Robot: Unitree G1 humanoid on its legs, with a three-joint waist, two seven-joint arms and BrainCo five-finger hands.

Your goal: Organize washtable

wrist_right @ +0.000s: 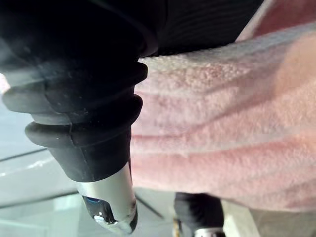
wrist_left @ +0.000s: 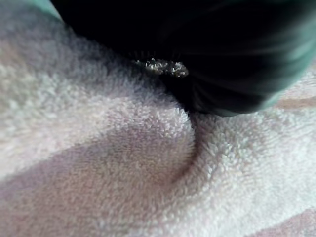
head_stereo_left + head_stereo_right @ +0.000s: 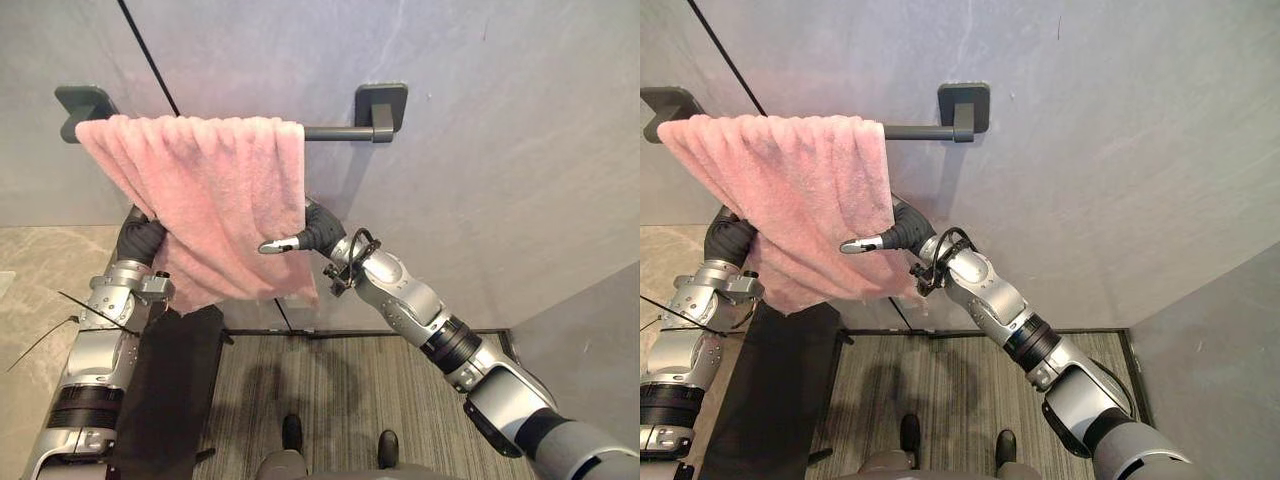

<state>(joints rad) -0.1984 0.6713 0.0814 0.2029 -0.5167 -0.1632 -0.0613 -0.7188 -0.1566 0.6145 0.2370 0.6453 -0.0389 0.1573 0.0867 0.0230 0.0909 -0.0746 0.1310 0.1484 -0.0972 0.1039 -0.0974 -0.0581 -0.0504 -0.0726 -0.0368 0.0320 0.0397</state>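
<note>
The towel point(image 3: 210, 200) is soft, thick terry. We judge it light and limp, so it will sag and fold wherever it is unsupported and can slide along the rail if tugged from one side. It cannot break. The best hold looks like the two lower corners or the side hems, one per hand, so the cloth can be drawn flat and even. It is pink, deep-piled and gathered in vertical pleats, and its lower hem hangs about level. It is draped over the dark towel bar point(image 3: 335, 131) on the grey wall point(image 3: 480, 150), bunched toward the left bracket. The left hand point(image 3: 145, 238) sits tucked behind the lower left edge, and the right hand point(image 3: 315, 232) meets the right hem, partly behind the cloth — we cannot tell whether the left one has closed on it; the right one has not yet.
</note>
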